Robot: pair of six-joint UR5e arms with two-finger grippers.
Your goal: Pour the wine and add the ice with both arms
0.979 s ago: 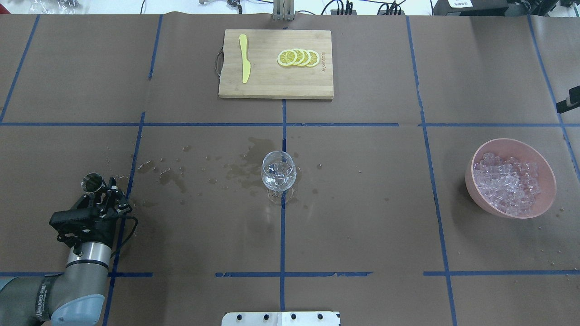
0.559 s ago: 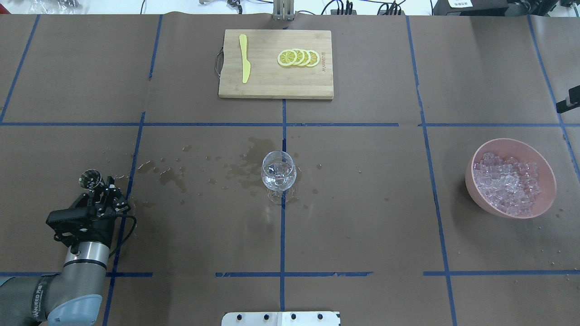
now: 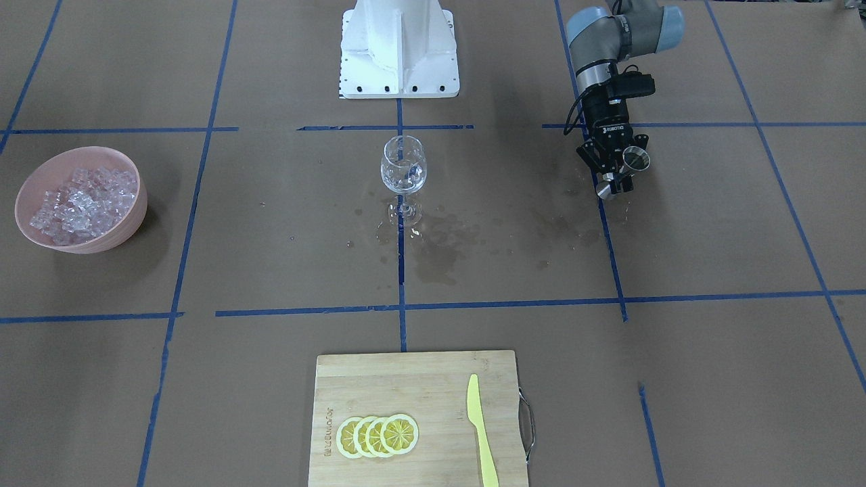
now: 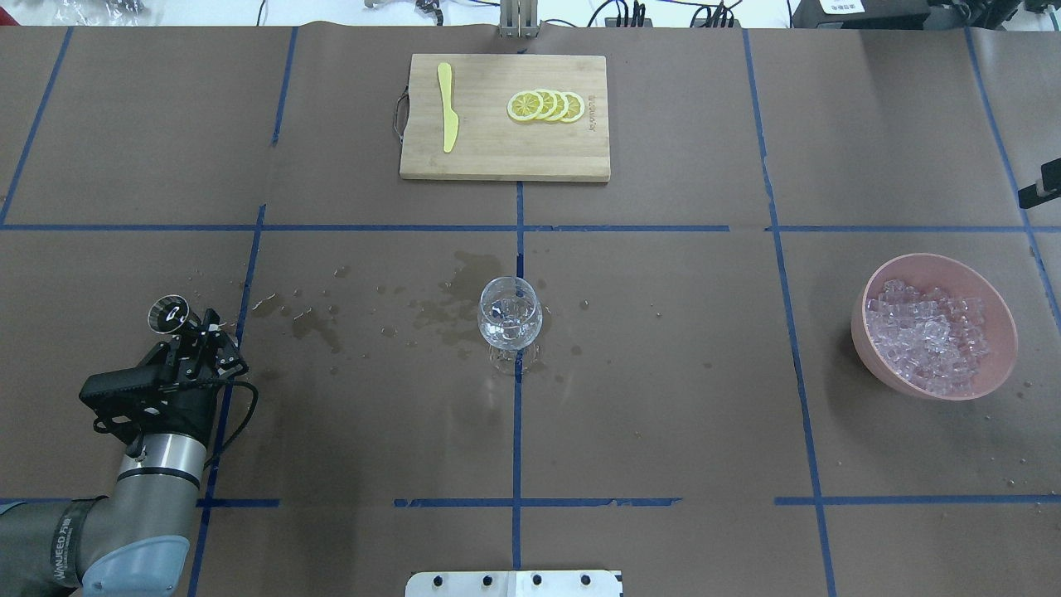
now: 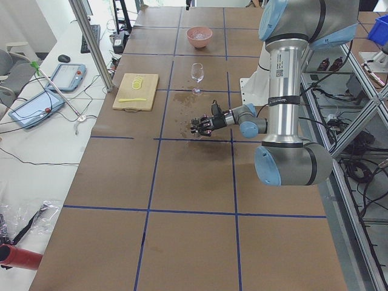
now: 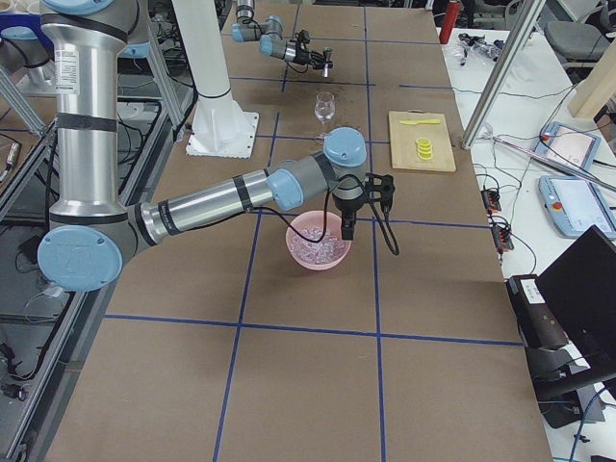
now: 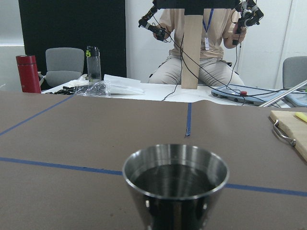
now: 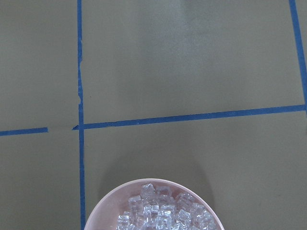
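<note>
My left gripper is shut on a small steel cup, held just above the table at its left side. I cannot tell what is inside the cup. A clear stemmed wine glass stands at the centre with a little clear liquid in it. Clear ice cubes are heaped in a pink bowl at the right. My right gripper hangs over that bowl; it is open.
Dark wet stains spread across the brown paper between the cup and the glass. A bamboo cutting board with lemon slices and a yellow knife lies at the far middle. The white robot base is near the robot.
My left gripper has carried the steel cup a little farther from the robot, and has raised it slightly. The glass and the bowl have not moved.
</note>
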